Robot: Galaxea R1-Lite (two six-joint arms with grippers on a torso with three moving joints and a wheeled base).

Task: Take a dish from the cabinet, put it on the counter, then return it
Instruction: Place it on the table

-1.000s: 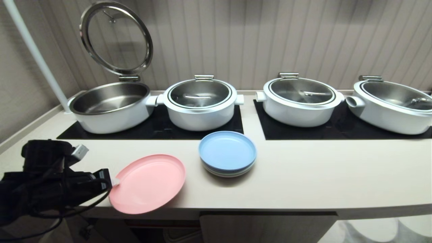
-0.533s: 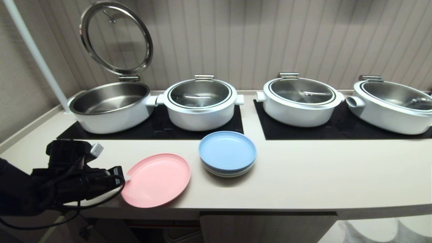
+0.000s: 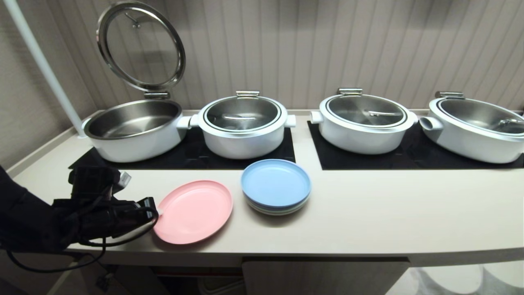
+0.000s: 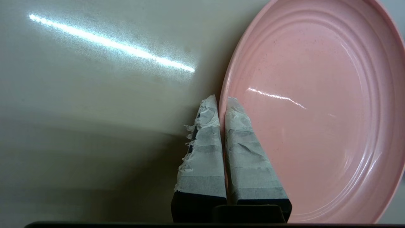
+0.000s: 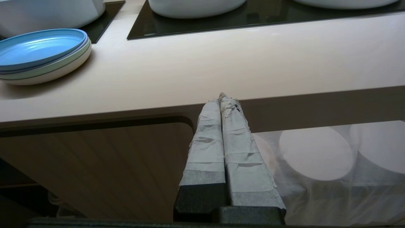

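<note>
The pink dish (image 3: 193,211) lies low over the cream counter (image 3: 368,213), left of centre near the front edge. My left gripper (image 3: 157,212) is shut on the dish's left rim; in the left wrist view the taped fingers (image 4: 205,148) pinch the rim of the dish (image 4: 310,104), one outside, one inside. My right gripper (image 5: 223,99) hangs shut and empty below the counter's front edge, in front of the fluted cabinet door (image 5: 95,164). The cabinet (image 3: 319,276) shows only as a strip under the counter.
A blue-topped stack of plates (image 3: 275,186) sits just right of the dish. Several white pots stand on black cooktop panels behind; the leftmost pot (image 3: 135,129) has its lid raised. A white pole (image 3: 41,65) rises at the far left.
My left arm has carried the dish to the right and further onto the counter; the dish, which overhung the front edge, now lies fully over the countertop. The right arm has not moved.
</note>
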